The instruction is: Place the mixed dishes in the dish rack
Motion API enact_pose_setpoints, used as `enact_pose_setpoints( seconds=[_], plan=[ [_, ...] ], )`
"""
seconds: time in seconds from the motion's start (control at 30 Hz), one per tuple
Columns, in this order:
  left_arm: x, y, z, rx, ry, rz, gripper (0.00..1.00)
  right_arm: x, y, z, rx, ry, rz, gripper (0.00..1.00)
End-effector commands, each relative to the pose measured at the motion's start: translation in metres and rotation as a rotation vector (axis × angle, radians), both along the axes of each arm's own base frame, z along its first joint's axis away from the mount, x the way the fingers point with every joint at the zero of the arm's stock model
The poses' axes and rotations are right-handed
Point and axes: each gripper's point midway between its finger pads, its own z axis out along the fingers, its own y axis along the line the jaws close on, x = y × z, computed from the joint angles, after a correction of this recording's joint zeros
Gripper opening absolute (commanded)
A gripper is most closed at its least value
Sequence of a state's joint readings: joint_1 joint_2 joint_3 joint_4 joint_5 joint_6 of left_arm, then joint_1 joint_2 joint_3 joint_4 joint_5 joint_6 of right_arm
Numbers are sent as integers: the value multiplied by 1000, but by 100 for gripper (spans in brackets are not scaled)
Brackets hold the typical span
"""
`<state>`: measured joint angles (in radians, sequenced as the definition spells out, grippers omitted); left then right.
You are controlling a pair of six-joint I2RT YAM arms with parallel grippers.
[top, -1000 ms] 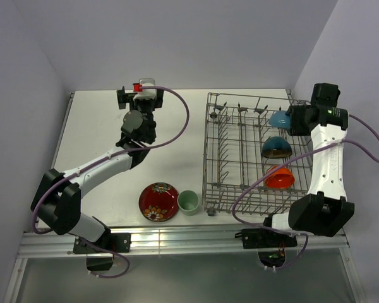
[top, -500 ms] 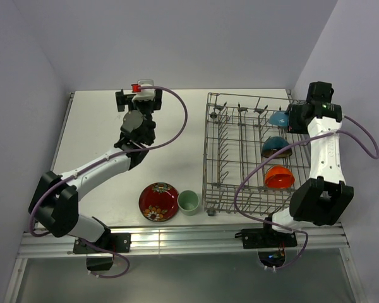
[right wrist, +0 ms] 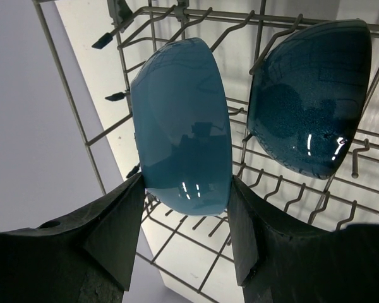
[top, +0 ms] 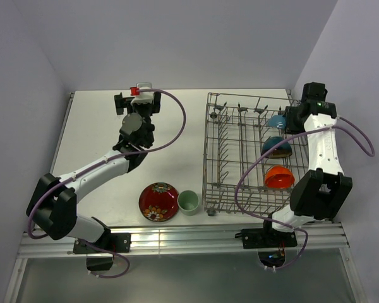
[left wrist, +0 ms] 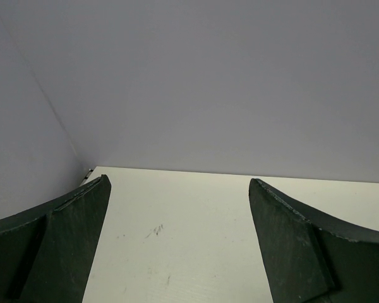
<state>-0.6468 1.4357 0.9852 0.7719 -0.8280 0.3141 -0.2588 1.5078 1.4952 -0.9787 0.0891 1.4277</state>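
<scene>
Inside dish rack [top: 206, 151], right hand [right wrist: 184, 182] grips blue bowl [right wrist: 180, 120], clear only from wrist view; left hand [left wrist: 178, 182] wide.

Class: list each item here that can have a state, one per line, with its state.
Grey wire dish rack: holds three bowls.
Light blue glossy bowl: on edge in rack, gripped.
Dark speckled bowl: on edge in rack.
Orange-red bowl: loaded in rack.
Red patterned plate: flat on table.
Pale green cup: upright on table.
Left tool: open, empty.
Right tool: closed on light blue glossy bowl.
</scene>
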Motion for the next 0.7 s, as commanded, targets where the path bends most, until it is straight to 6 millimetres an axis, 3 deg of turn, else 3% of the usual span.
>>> enact_pose_setpoints(
  seconds=[0.0, 0.67],
  plan=[
    [-7, 6, 14, -42, -41, 0, 97, 9, -6, -3, -31, -24, -33, 0],
    [-3, 11, -5, -23, 5, 6, 97, 41, -22, -13, -123, 96, 30, 0]
  ],
)
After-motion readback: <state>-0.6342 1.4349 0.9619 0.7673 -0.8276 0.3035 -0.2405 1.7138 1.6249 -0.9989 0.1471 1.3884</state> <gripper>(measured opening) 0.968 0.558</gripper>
